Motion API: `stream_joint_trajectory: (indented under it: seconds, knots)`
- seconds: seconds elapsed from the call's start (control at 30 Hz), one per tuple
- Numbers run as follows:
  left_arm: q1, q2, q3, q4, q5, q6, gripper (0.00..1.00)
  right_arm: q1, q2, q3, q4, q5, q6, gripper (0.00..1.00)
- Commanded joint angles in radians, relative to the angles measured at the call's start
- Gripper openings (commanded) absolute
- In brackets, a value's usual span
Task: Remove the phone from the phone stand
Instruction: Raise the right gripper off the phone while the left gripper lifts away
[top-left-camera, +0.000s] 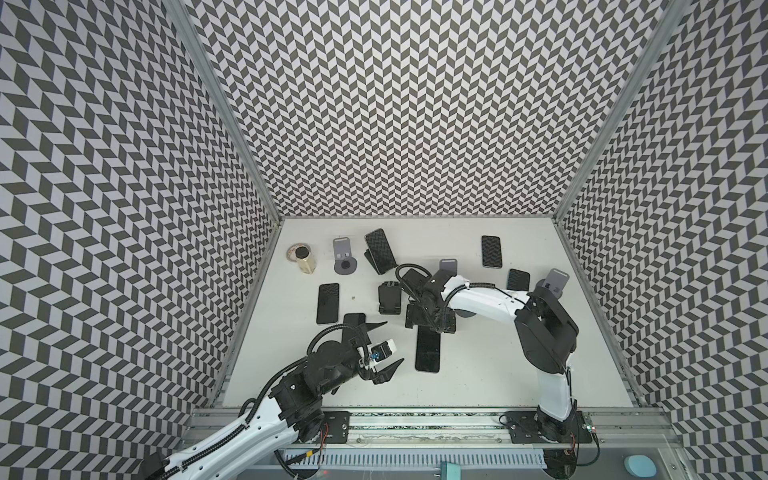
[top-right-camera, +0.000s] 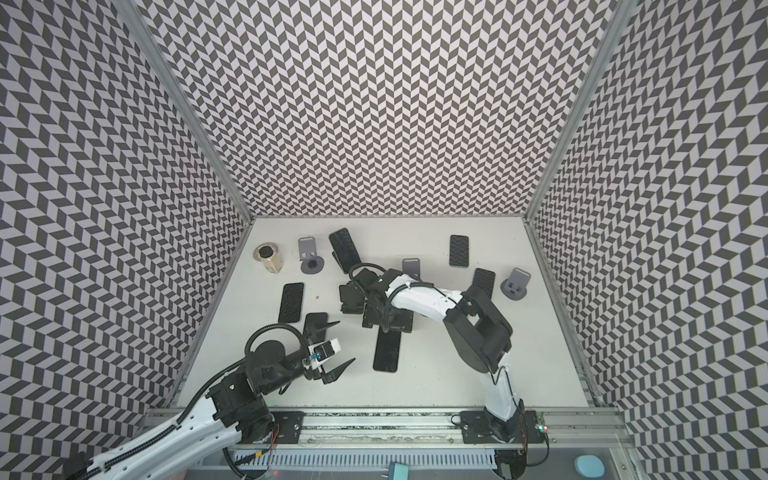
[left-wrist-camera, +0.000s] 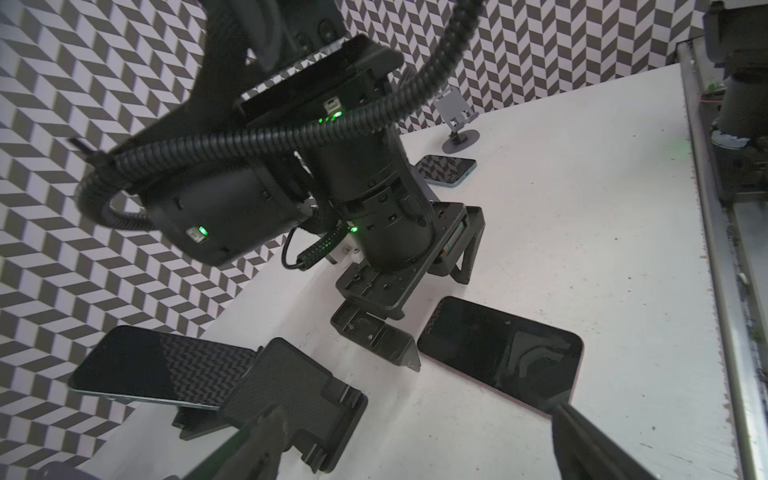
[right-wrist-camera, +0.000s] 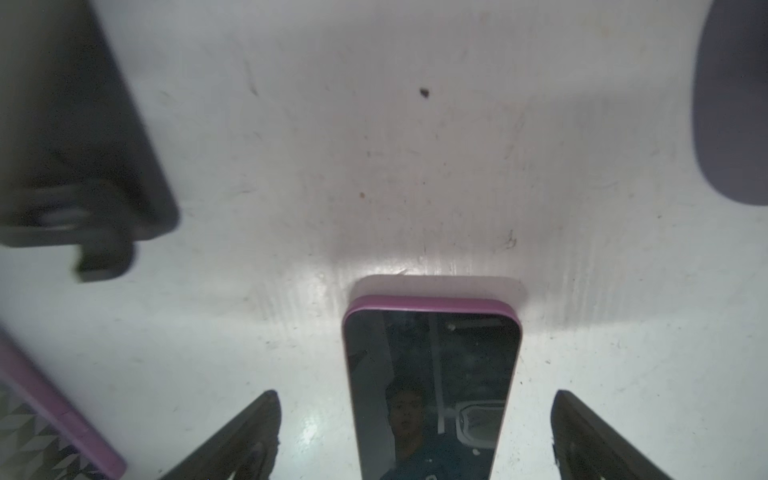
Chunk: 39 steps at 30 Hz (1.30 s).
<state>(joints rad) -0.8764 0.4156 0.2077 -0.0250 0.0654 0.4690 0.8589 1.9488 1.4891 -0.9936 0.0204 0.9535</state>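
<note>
The phone (top-left-camera: 428, 351), dark screen up in a pink case, lies flat on the white table (top-left-camera: 519, 374), out of any stand; in both top views its far end runs under the right arm's wrist. In the right wrist view the right gripper (right-wrist-camera: 415, 395) is spread wide, with one of its fingers (right-wrist-camera: 249, 432) on each side of the phone and bare table showing in both gaps, so it grips nothing. Just beside this gripper, toward the left, sits a black phone stand (top-left-camera: 389, 297), apart from the phone. Farther back a second black stand (top-left-camera: 372, 267) carries a leaning phone (top-left-camera: 380, 249), tilted with its patterned face up. At the far left corner a small jar (top-left-camera: 306, 266) stands upright, pale yellowish through its wall, with a round top that is dark in the centre; what fills it cannot be told. The left gripper (top-left-camera: 395, 340) hovers over the table's front left, its jaws wide apart with nothing between them.
</note>
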Motion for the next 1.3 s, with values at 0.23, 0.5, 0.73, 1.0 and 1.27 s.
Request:
stream_joint_trajectory:
  seconds: [0.23,0.5,0.73,1.0,1.27]
  knots:
    - [0.017,0.025,0.026,0.022,-0.128,-0.038,1.00,0.006,-0.255,-0.089,0.051,0.071,-0.001,0.99]
    - [0.017,0.048,0.110,0.013,-0.217,-0.119,1.00,0.006,-0.309,0.030,-0.018,0.140,-0.108,1.00]
    - [0.017,0.104,0.270,-0.060,-0.309,-0.257,1.00,0.006,-0.335,0.143,0.035,0.168,-0.259,0.97]
    - [0.017,0.242,0.523,-0.196,-0.450,-0.444,1.00,0.005,-0.350,0.232,0.142,0.192,-0.380,0.92]
    - [0.020,0.425,0.721,-0.286,-0.603,-0.624,0.96,-0.018,-0.349,0.266,0.206,0.216,-0.484,0.86]
